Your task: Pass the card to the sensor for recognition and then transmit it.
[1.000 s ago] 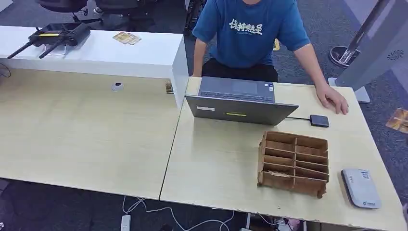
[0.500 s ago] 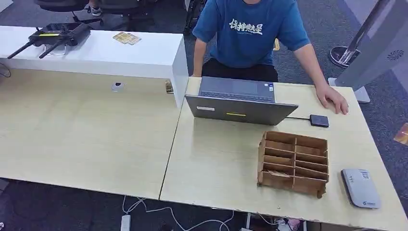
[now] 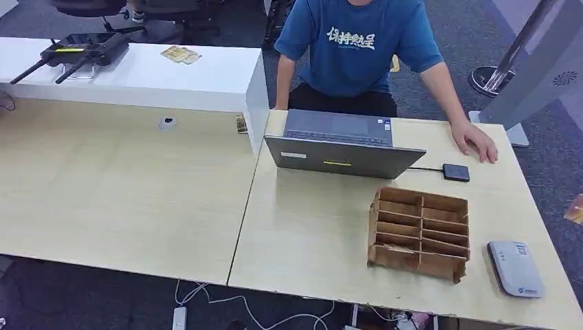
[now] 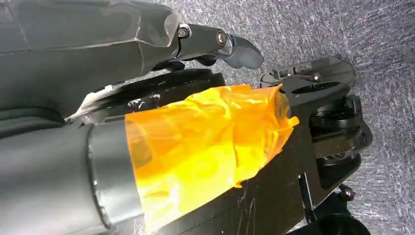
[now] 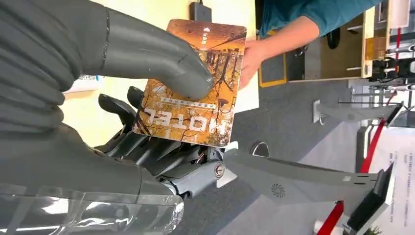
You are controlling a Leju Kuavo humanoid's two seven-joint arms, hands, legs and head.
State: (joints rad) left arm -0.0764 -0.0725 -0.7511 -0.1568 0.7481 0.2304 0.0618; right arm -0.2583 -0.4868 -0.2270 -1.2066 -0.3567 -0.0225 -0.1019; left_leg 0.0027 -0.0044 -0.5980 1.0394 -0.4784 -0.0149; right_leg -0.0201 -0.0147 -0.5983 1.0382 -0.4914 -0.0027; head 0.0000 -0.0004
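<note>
Evidently the card (image 3: 576, 208) has been carried lower along the right edge of the head view over the last second, from level with the laptop (image 3: 344, 155) to level with the cardboard rack (image 3: 421, 234); the table (image 3: 309, 227) and everything on it have stayed put, so the shift is the arm's and not the camera's. In the right wrist view the card (image 5: 193, 83), printed with an autumn scene, is pinched by the right hand (image 5: 98, 54) between the thick thumb on its face and the dark fingers behind it. The grey-white device, at the right front of the table in the head view, is judged to be the sensor; the card is well apart from it, so recognition is not yet done, and a reach toward the table is called for next. A person's hand (image 3: 478, 143) rests just beside the small black box wired to the laptop. The left hand (image 4: 122, 44) hangs over grey carpet; it is open.
</note>
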